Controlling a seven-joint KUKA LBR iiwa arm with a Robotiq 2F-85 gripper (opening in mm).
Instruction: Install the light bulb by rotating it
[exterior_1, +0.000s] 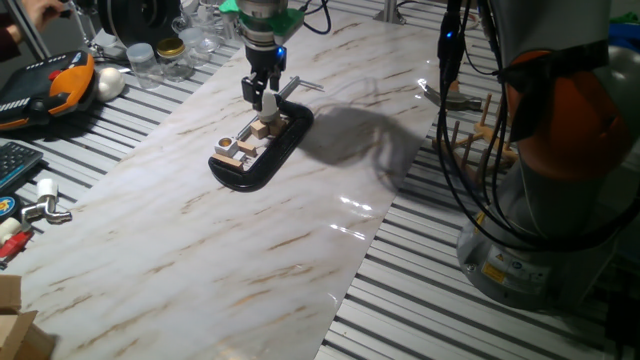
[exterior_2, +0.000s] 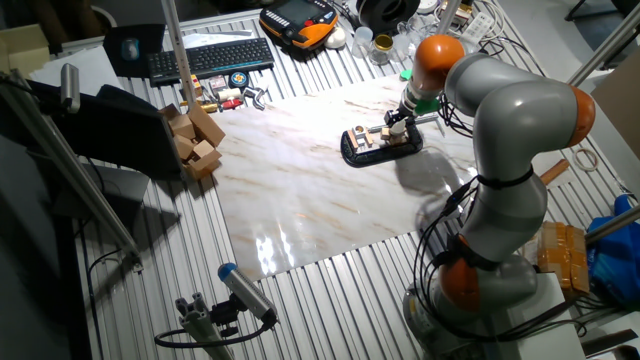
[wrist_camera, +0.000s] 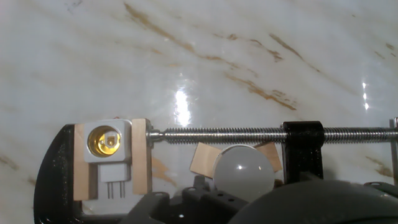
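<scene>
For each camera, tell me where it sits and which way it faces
One fixed view: high above the table, facing the black clamp; shows the gripper open above the light bulb.
The other fixed view: high, behind the arm, looking down across the marble board.
Hand view: on the hand, looking straight down at the clamp.
All share the clamp.

claw (exterior_1: 265, 97) open, above black clamp (exterior_1: 262, 150)
</scene>
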